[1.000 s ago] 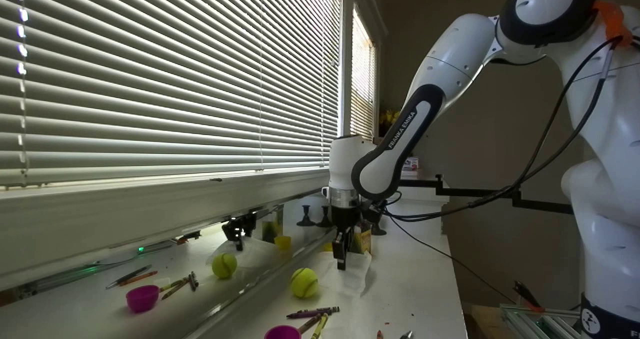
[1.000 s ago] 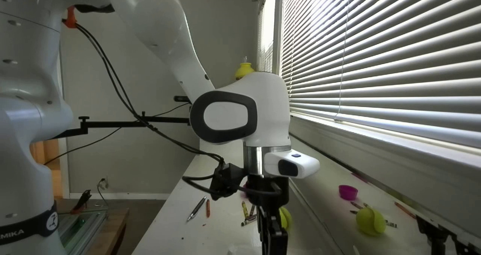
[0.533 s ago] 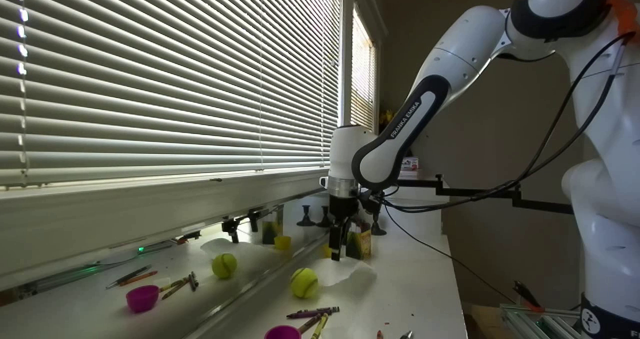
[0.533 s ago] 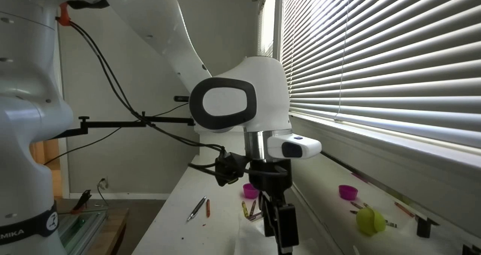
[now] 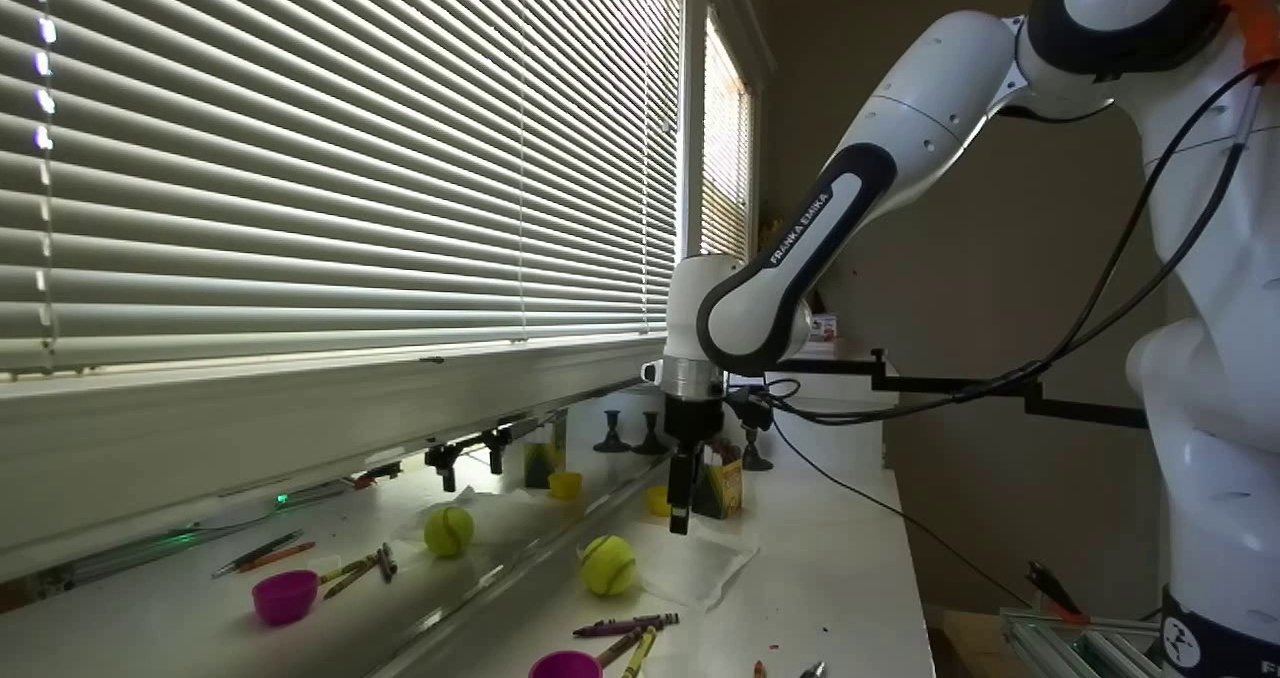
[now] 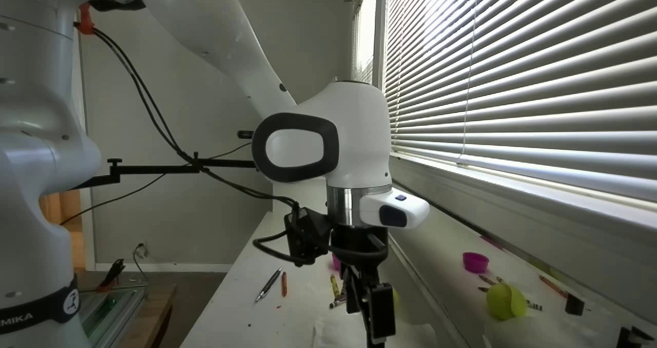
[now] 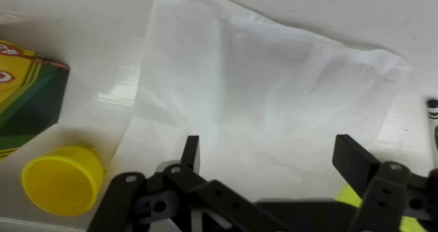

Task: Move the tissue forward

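Hovering over the tissue point(image 7: 260, 98) — creased on the desk point(image 5: 840, 578) between crayon box point(image 7: 30, 97) and tennis ball point(image 5: 608, 566) — the end effector point(image 7: 268, 151) holds nothing, its jaws wide apart, presumably to leave it lying, or to pinch it.

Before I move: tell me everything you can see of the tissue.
The tissue is a thin, white, papery-looking sheet, spread out but wrinkled. It lies on the white counter; in the wrist view its upper edge looks slightly raised, with a shadow beside it. It is next to the tennis ball and near the yellow cup; whether it touches the ball is unclear. The open jaws are over it, gripping nothing.
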You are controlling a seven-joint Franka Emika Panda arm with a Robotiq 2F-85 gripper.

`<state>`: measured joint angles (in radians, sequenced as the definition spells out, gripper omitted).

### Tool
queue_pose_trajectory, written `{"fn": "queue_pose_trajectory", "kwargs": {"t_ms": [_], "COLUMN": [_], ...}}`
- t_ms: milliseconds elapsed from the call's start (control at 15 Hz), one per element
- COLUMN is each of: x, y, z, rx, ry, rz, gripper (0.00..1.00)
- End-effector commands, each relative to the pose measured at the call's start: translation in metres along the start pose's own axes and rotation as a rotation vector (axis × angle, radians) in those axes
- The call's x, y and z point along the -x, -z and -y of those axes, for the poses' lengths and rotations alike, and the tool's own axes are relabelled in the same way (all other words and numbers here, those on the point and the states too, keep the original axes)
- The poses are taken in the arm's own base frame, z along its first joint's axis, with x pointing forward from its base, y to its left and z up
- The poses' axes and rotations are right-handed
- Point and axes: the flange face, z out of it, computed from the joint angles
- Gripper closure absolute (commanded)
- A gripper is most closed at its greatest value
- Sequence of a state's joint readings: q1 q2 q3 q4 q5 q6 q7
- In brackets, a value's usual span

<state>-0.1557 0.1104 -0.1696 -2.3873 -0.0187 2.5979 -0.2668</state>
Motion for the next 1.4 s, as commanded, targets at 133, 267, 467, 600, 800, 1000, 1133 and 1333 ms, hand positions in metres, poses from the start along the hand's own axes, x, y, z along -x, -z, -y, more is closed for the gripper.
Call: {"fn": "queue_pose_trajectory", "kwargs": {"t_ms": [133, 267, 467, 600, 800, 1000, 1133, 1333], "x": [0.004, 0.007, 0.007, 0.004, 0.001, -0.001, -0.003, -0.004], "y": [0.000, -0.003, -0.013, -0.022, -0.036, -0.049, -0.056, -0.064], "z": [-0.004, -0.011, -0.021, -0.026, -0.027, -0.018, -0.011, -0.006], "rx": [-0.040, -0.030, 0.001, 0.006, 0.020, 0.021, 0.014, -0.007], "ry": [0.313, 0.397, 0.400, 0.388, 0.389, 0.424, 0.437, 0.438], "rz": [0.021, 0.036, -0.007, -0.024, -0.050, -0.052, -0.052, -0.044], "gripper": [0.00, 0.00, 0.00, 0.00, 0.00, 0.00, 0.00, 0.25]}}
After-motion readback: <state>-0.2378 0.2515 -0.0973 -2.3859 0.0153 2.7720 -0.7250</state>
